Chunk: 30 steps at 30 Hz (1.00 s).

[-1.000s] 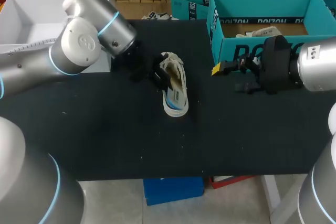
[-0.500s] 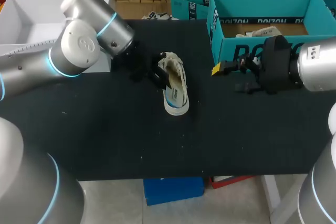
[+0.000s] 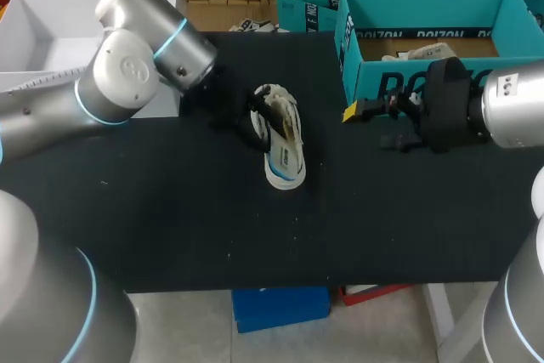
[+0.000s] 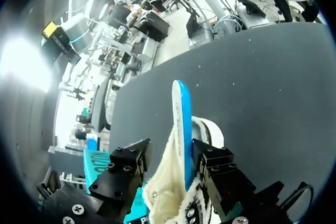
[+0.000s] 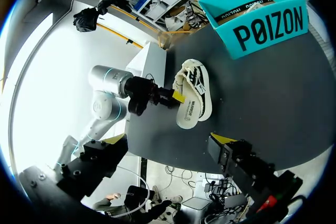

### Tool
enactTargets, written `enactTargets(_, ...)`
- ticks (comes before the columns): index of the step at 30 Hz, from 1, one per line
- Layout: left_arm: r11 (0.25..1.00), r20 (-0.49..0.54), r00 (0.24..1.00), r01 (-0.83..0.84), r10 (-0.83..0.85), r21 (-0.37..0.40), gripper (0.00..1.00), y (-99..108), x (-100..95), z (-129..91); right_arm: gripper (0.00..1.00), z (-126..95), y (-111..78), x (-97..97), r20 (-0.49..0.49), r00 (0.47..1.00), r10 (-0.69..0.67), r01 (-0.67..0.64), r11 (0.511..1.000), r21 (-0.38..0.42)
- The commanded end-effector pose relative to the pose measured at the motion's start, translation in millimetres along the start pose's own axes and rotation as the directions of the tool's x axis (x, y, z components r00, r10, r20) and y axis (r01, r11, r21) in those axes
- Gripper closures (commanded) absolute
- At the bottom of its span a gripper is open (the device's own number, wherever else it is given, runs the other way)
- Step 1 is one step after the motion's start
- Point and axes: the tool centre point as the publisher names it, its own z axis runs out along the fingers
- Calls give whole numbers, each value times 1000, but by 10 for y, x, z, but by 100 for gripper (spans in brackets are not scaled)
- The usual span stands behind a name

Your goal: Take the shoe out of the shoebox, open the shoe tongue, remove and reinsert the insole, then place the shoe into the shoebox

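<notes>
A cream shoe with a blue strip inside stands upright in the middle of the black table. My left gripper is at its heel opening. In the left wrist view the fingers stand apart, with the shoe's fleecy collar and blue insole edge between them. The teal shoebox stands at the back right and holds another pale shoe. My right gripper hangs open and empty in front of the box. The right wrist view shows its gripper with the shoe and box ahead.
A white open box sits at the back left, behind my left arm. A second teal box stands behind the table's back edge. Bare black tabletop stretches from the shoe to the front edge.
My left gripper's fingers have parted from shut, and the shoe's collar has settled slightly. The right arm has not moved.
</notes>
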Motion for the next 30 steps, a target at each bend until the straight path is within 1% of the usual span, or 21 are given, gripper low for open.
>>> enactTargets(1,1000,-8,1000,-4,4,1,53,-109,19,7,0,7,-2,4,2,1000,0,0,1000,-1)
enactTargets(6,999,-30,1000,-7,8,33,62,-180,44,89,0,7,-2,4,2,1000,0,0,1000,-1)
enactTargets(10,999,-41,999,-5,7,49,84,-207,63,127,0,7,-2,4,2,1000,0,0,1000,-1)
enactTargets(11,999,-42,999,-2,4,53,96,-205,69,131,0,7,-2,4,2,1000,0,0,1000,-1)
enactTargets(12,998,-42,999,-1,3,55,100,-203,74,134,0,7,-2,4,2,1000,0,0,1000,-1)
enactTargets(22,999,-35,999,-5,7,48,100,-173,87,88,0,7,-2,4,2,1000,0,0,1000,-1)
enactTargets(26,1000,-31,1000,5,-4,30,100,-85,129,94,0,7,-2,4,2,1000,0,0,1000,-1)
enactTargets(30,1000,-29,1000,6,-6,12,100,-8,115,90,0,7,-2,4,2,1000,0,0,1000,-1)
